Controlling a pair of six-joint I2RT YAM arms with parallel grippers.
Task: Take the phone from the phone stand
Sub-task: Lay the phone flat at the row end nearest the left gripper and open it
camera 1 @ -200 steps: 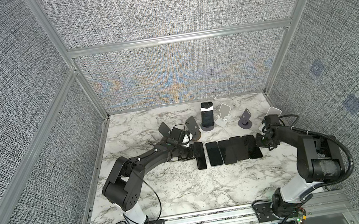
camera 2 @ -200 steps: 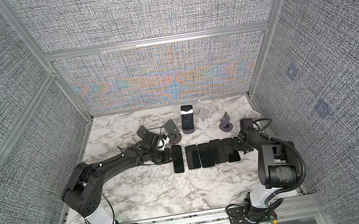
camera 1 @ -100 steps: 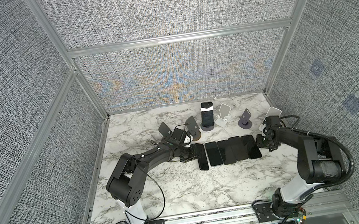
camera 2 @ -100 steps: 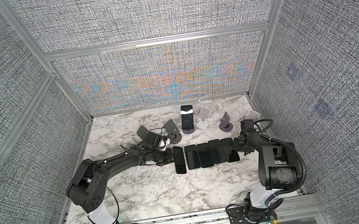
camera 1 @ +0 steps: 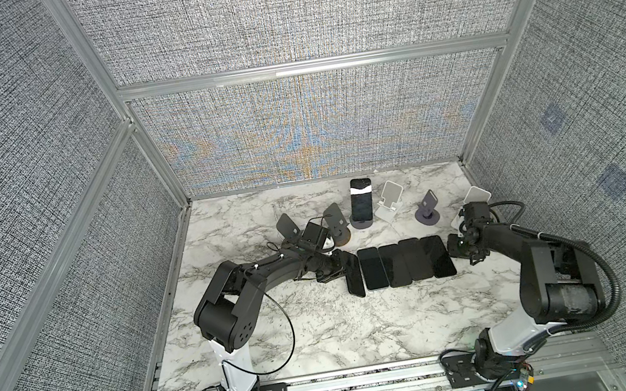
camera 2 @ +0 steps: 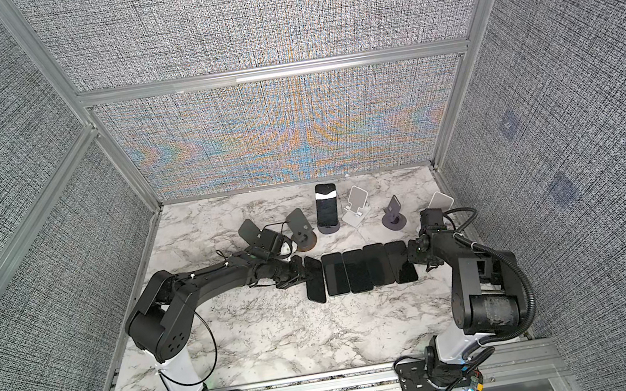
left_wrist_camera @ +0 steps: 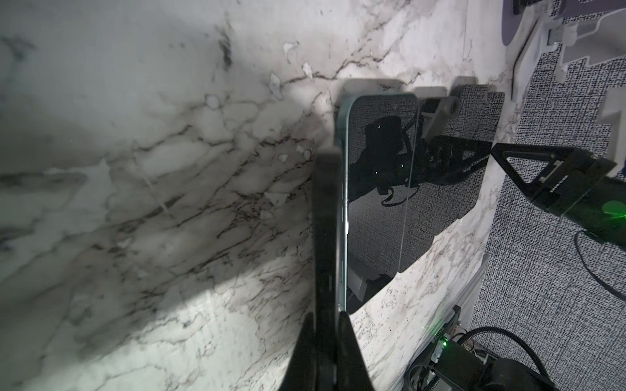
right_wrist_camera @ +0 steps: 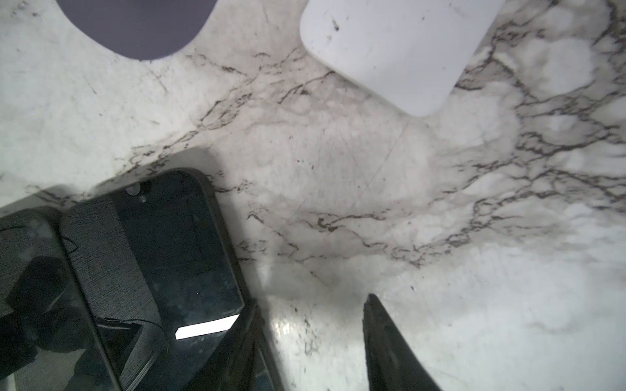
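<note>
Left arm's elbow has swung to the right over the last second, and the right end effector (camera 1: 456,246) has parted its fingers. Left end effector (camera 1: 338,270): fingers pinching the left edge of the leftmost phone (camera 1: 353,273). In the left wrist view that phone, seen edge-on, runs beside the next phone's long side. The held phone is slightly askew, its near end poking out nearer than the rest of the row. Four more phones (camera 1: 406,261) lie flat, screens up, side by side across the middle of the marble table (camera 1: 323,329). Right end effector is low at the row's right end. In the right wrist view its fingers (right_wrist_camera: 382,331) stand spread, one against the right edge of the rightmost phone (right_wrist_camera: 162,254), one over bare marble, pinching nothing. The standing phone (camera 1: 360,200) is upright on the dark phone stand (camera 1: 363,221) at the far middle of the table, well apart from both end effectors, shown in both top views. Left of it are two black stands (camera 1: 335,220), bare, the nearer part of one hidden by the left wrist. Right of it are a white folding stand (camera 1: 389,204), a grey round-based stand (camera 1: 427,211), and a white stand (camera 1: 476,195) partly behind the right wrist, all without phones.
</note>
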